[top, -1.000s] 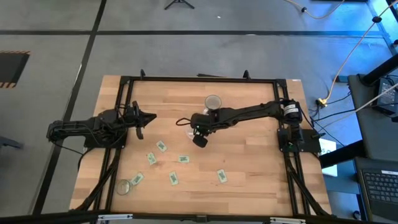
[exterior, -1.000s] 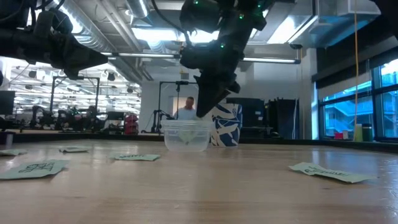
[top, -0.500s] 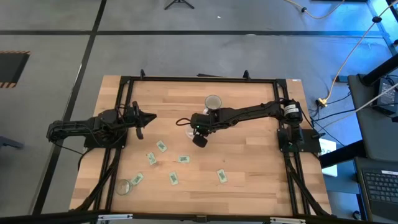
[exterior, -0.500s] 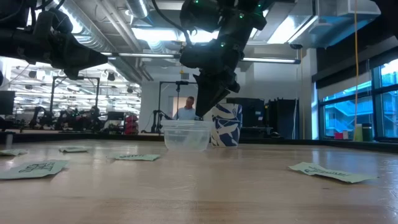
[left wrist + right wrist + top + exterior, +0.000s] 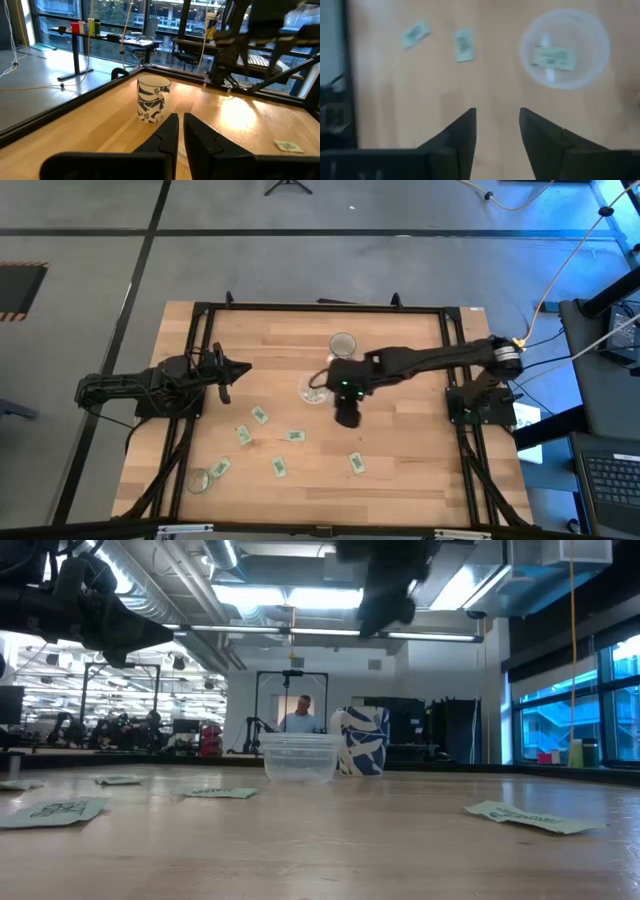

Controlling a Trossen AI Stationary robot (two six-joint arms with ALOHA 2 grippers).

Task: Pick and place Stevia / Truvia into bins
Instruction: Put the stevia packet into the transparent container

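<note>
Right gripper (image 5: 346, 418), fingers spread and empty, hovers beside the bin (image 5: 314, 389); nearest sachet (image 5: 355, 463) lies at its six o'clock.

1. A white cup with dark blue patterning (image 5: 152, 99) stands upright on the light wooden surface (image 5: 400, 470), upper middle in the high view.
2. A small flat clear round piece (image 5: 199, 479) lies at lower left.
3. A person (image 5: 301, 715) stands in the background room.

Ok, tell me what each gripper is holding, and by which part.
Nothing. The right gripper is open and empty; the left gripper is shut on nothing.
</note>
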